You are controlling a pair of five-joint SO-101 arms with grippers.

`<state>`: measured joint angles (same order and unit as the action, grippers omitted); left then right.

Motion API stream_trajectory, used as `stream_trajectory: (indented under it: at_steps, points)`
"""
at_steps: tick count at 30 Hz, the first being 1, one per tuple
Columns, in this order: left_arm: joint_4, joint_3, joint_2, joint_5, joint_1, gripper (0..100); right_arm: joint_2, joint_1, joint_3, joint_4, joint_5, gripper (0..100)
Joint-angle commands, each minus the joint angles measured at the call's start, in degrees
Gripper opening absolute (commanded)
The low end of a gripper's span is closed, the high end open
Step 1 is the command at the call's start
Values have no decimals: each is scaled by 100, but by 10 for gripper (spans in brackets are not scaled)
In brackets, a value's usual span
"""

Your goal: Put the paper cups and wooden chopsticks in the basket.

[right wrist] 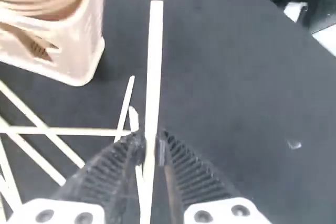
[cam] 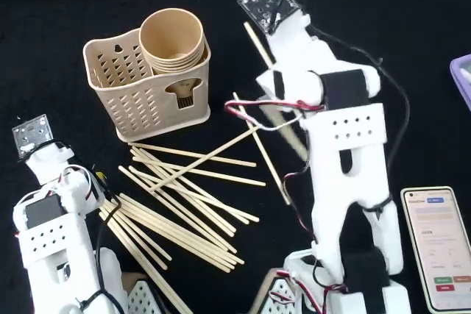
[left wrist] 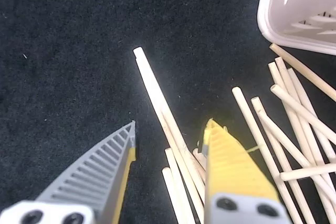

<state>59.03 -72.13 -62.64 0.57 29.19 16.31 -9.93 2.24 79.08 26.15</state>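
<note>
Right wrist view: gripper (right wrist: 151,141) around chopsticks (right wrist: 155,56)

You've got 1 basket (cam: 158,112), w/ 1 stack of paper cups (cam: 171,34) in it: approx. 4–5 by the rims, exact no. unclear. Loose chopsticks (cam: 188,195): approx. 20, they overlap too much for an exact count. Plus approx. 2 chopsticks (right wrist: 155,66) in the right gripper (right wrist: 149,148). 2 arms: left arm (cam: 48,218), right arm (cam: 346,145). 1 phone (cam: 438,248).
</note>
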Motion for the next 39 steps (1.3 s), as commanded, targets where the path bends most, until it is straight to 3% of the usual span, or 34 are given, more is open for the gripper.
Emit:
stream_trajectory:
  at_steps: [1,7,11,16,23,33,36,39]
  points:
    - [-26,92,-62,53,48,216,-84,-53,-338,-132,-132,10]
    - [-26,84,-62,53,48,216,-338,536,-1719,-1073,-88,10]
    - [-26,101,-62,53,48,216,-646,659,-2809,-1811,668,11]
    - [-26,92,-62,53,40,216,-1552,703,-3240,-3068,826,15]
    - [-26,66,-62,53,48,216,-2826,730,-2149,-2400,826,129]
    - [-26,92,-62,53,48,216,-3503,730,-1657,-2136,835,110]
    - [-26,84,-62,53,48,216,-3512,730,-1657,-2127,835,5]
    - [-26,84,-62,53,48,216,-3486,791,-1622,-1890,835,9]
